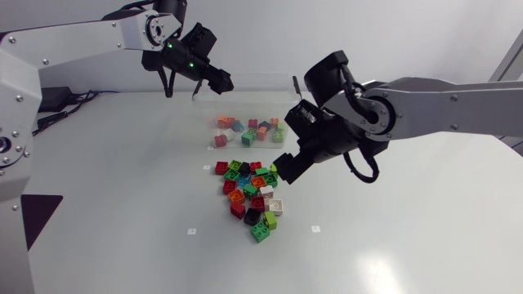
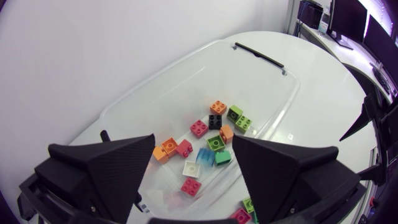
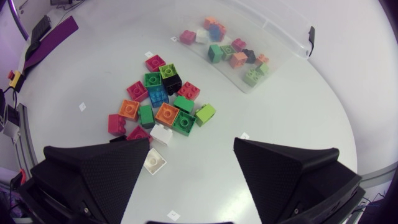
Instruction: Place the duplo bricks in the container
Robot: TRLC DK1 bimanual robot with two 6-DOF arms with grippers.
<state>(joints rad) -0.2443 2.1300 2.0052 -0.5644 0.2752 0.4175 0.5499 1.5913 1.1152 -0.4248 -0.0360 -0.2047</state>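
**Head view: container point(image 1: 245, 106) part filled, pile point(image 1: 252, 194) outside it**

You have a dozen or so duplo bricks point(image 1: 249, 131) already lying on the floor of the clear container. They are pink, orange, green, lime, black, blue and white, and they sit loosely, mostly toward its near long wall. A black handle point(image 1: 296, 84) sits on the container's end wall.

The pile is a tight heap of mixed colours on the white surface point(image 1: 122, 188), just outside that near long wall. It lies close to the container without touching it. One green brick point(image 1: 260, 233) marks the end of the pile farthest from the container.

Your left gripper point(image 1: 222, 81) hangs above the container's left part. In the left wrist view its fingers point(image 2: 106, 165) are spread wide with nothing held, and the bricks inside show through the gap below.

Your right gripper point(image 1: 282, 170) is outside the container, over the edge of the pile on the handle side. In the right wrist view its fingers point(image 3: 99, 168) also stand wide apart and empty. A white brick point(image 3: 153, 160) lies on the surface just beside one fingertip, on the pile's side away from the container.
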